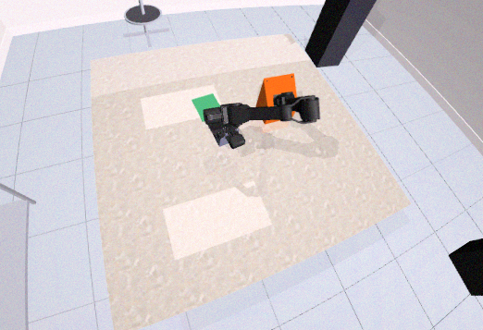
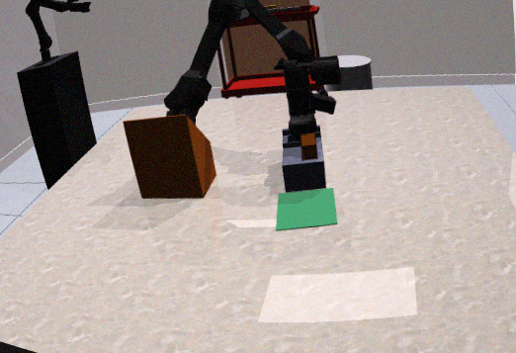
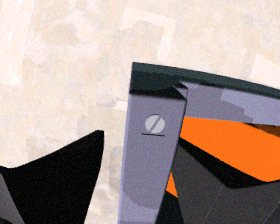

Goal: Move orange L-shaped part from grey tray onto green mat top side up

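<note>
The orange L-shaped part (image 2: 308,139) (image 3: 225,145) is tilted in the grey tray (image 2: 303,176) (image 3: 137,185). Its end nearest the green mat stands up above the tray's rim in the exterior view, with a dark end face showing. My gripper (image 2: 301,133) (image 3: 137,141) is partly open, pointing down at the tray's far end. In the wrist view, one finger is over the part's L-shaped end and hides much of it; the other is outside the tray wall. The tray's wall is between the fingers. Fingertip contact is hidden. The green mat (image 1: 204,102) (image 2: 306,212) lies beside the tray with nothing on it.
A large orange wedge-shaped block (image 1: 279,84) (image 2: 168,157) stands beside the arm's base. Pale rectangular patches (image 1: 215,221) (image 2: 341,297) show on the table top. A second arm on a black pedestal (image 2: 59,118) stands off the table.
</note>
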You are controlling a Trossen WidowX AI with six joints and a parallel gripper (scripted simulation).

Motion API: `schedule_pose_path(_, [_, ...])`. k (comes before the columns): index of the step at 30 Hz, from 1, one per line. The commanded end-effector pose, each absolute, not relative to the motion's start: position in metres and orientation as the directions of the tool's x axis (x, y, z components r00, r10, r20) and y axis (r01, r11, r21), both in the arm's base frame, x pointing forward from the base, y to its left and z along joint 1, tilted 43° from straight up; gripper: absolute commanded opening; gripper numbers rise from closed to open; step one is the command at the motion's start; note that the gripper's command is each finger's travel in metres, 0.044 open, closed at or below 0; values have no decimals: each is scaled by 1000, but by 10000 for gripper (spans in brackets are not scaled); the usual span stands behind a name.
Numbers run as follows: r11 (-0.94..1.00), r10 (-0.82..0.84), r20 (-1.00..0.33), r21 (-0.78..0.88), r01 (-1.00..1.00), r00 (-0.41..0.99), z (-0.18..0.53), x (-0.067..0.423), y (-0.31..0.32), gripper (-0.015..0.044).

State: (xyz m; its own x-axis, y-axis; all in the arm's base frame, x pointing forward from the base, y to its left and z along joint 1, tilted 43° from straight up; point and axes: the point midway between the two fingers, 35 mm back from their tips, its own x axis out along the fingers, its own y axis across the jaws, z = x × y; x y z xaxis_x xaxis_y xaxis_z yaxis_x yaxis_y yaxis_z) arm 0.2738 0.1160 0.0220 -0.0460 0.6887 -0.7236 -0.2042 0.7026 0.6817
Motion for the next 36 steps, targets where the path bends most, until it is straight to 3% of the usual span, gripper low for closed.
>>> schedule_pose_path(1, [703, 688, -725, 681, -205, -46, 23, 274, 116, 180])
schedule_pose_path(11, [708, 684, -728, 679, -197, -49, 39, 272, 113, 180])
schedule_pose_path(20, [711, 681, -731, 676, -196, -49, 98, 279, 41, 180])
schedule_pose_path(36, [712, 683, -729, 677, -188, -37, 96, 281, 41, 180])
